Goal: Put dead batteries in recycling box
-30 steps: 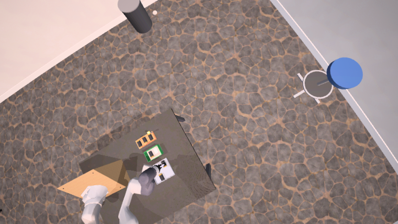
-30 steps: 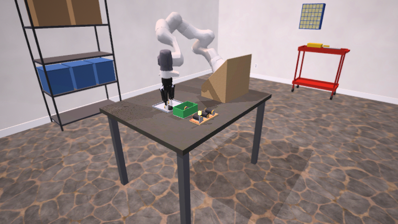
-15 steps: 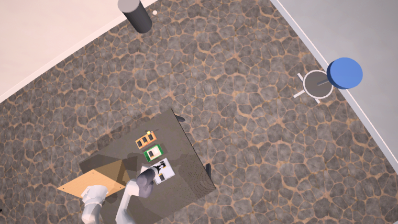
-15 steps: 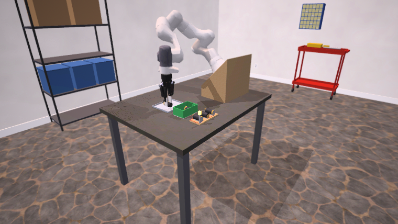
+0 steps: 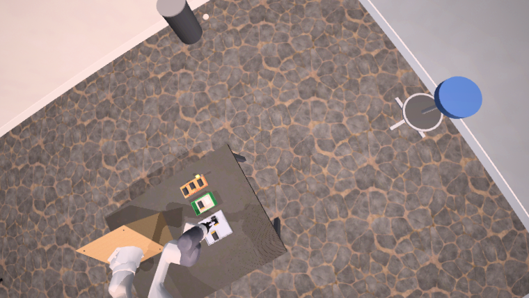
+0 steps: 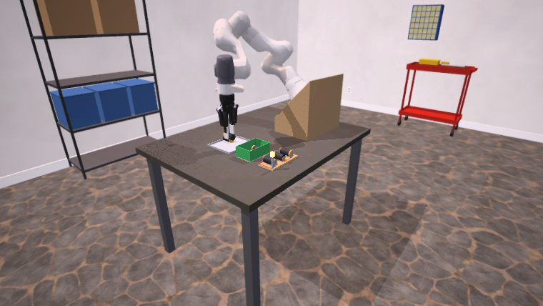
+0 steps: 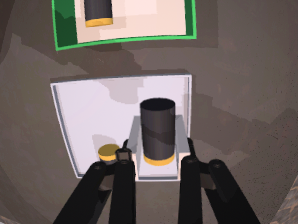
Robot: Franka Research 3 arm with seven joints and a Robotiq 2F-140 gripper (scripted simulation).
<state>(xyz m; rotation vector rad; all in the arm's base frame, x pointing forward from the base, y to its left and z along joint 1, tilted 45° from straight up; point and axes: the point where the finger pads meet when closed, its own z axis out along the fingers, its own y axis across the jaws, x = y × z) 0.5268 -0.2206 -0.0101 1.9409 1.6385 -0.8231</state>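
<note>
Top: gripper (image 5: 211, 223) (image 6: 228, 133) (image 7: 158, 126) partly obscures held battery (image 5: 216, 221) (image 6: 231, 137) (image 7: 158, 127). Exterior: recycling box (image 5: 193, 207) (image 6: 249, 152) (image 7: 125, 41) walls mostly hide its battery (image 5: 200, 205) (image 6: 253, 146) (image 7: 98, 11). Wrist: fingers clamp dark battery over tray (image 5: 224, 226) (image 6: 218, 147) (image 7: 92, 110), gold end 6 o'clock; second tray battery (image 5: 214, 235) (image 7: 108, 152), 8 o'clock, mostly hidden; box cropped, 11 o'clock.

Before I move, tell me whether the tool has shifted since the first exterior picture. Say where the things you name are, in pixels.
Yes: the tool (image 5: 213, 222) (image 6: 228, 136) (image 7: 158, 126) has moved upward, judged against the shelf unit (image 6: 100, 78) in the exterior view.
</note>
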